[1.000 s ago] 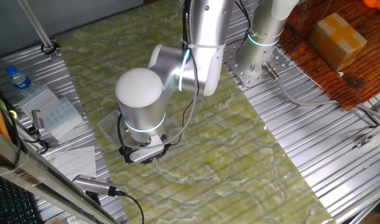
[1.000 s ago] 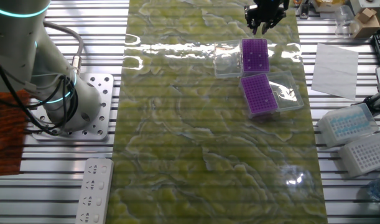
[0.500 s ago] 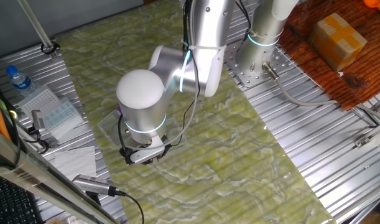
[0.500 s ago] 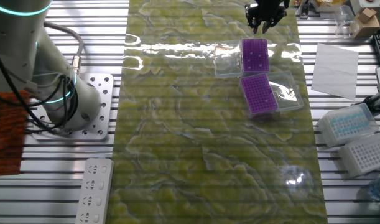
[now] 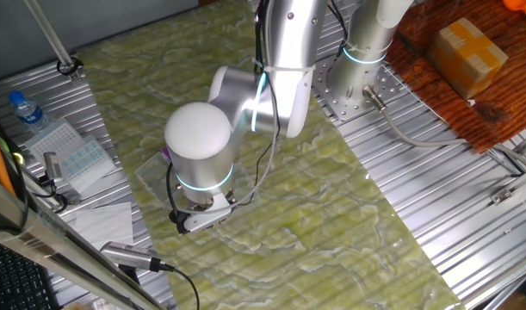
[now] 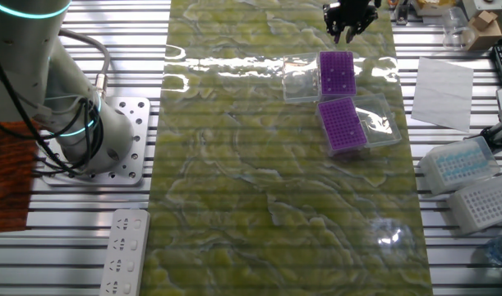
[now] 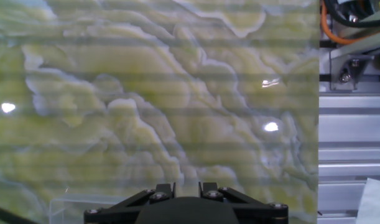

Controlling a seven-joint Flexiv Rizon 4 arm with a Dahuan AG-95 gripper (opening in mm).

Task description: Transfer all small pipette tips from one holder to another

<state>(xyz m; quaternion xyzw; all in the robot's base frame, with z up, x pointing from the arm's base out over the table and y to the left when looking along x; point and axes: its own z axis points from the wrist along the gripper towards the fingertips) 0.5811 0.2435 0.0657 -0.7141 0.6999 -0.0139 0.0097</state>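
Note:
Two purple tip racks sit in clear plastic trays on the green mat. The far rack (image 6: 336, 73) carries a few small pipette tips (image 6: 341, 69), seen as pale dots. The near rack (image 6: 343, 125) shows only its grid of holes. My gripper (image 6: 347, 30) hangs above the mat just beyond the far rack, apart from it. In the one fixed view the arm hides the racks and the gripper (image 5: 197, 221) shows under the wrist. In the hand view the gripper's black body (image 7: 183, 208) shows over the mat. Its fingertips show at the bottom centre there.
A clear tray edge (image 7: 68, 202) shows at the hand view's lower left. White and blue tip boxes (image 6: 460, 164) and paper (image 6: 444, 82) lie on the metal table beside the mat. A bottle (image 5: 26, 110) stands near more boxes. The robot base (image 6: 86, 131) is opposite.
The gripper has drifted slightly away from the far rack, and the wrist has shifted a little. The racks have not moved.

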